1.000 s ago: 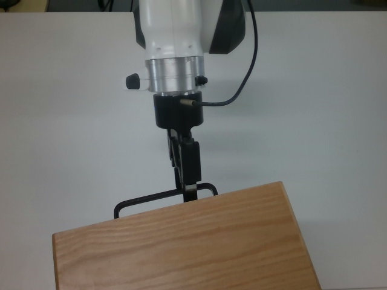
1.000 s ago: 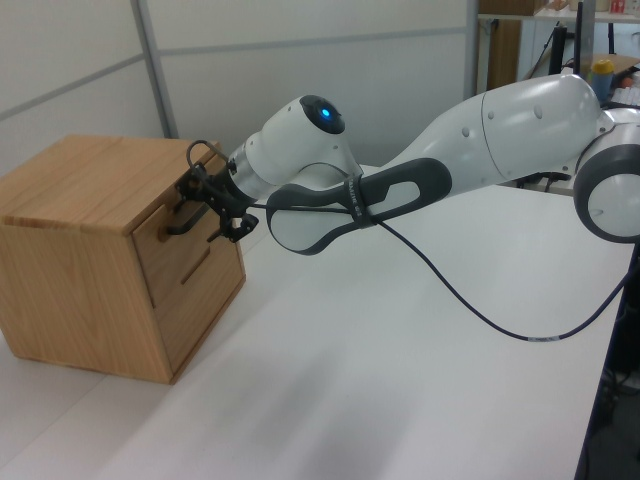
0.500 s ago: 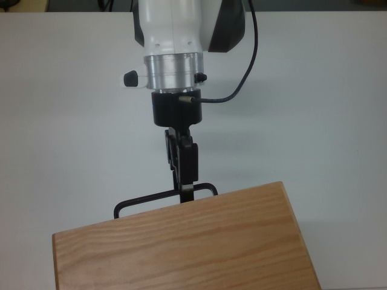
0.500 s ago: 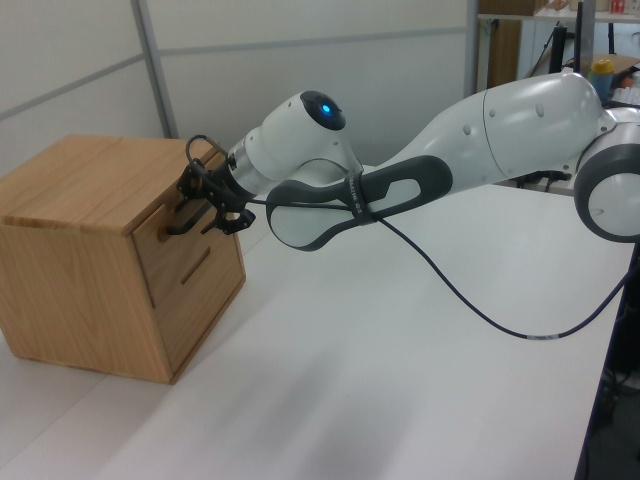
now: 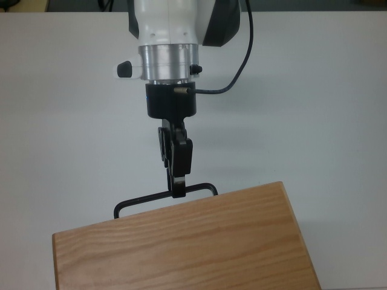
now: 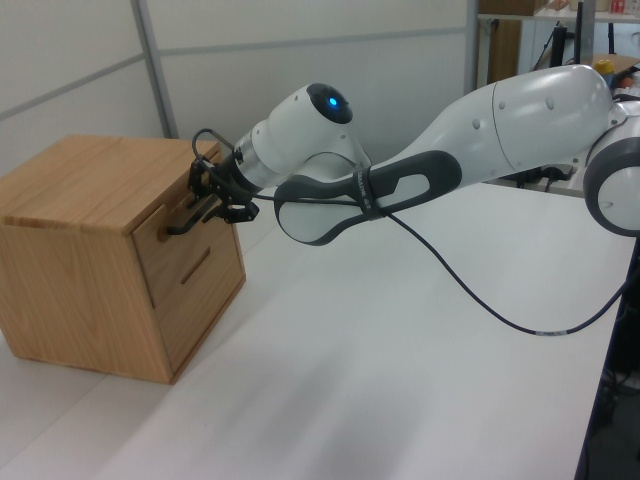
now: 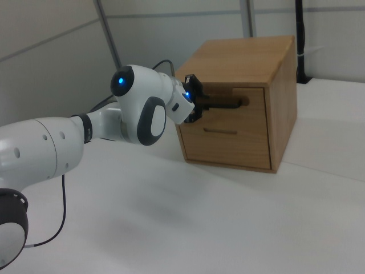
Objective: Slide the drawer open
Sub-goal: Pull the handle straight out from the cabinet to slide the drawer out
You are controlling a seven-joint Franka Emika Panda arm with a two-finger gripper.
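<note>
Since the earlier frames the arm (image 5: 169, 36) has drifted toward the top view's left and upward, so the hand (image 5: 178, 192) now meets the black bar handle (image 5: 145, 200) a little further along. The fingers are still closing on that bar. The drawer (image 6: 180, 232) sits in the upper slot of the wooden cabinet (image 7: 251, 108), its front about flush with the cabinet face and only the handle standing proud. Below it a second front shows a narrow slot (image 7: 220, 132). In the top view the cabinet's grained top board (image 5: 187, 248) hides the drawer itself. Cabinet and arm share the white counter (image 6: 400, 370), and a black cable (image 6: 500, 315) trails across it.
</note>
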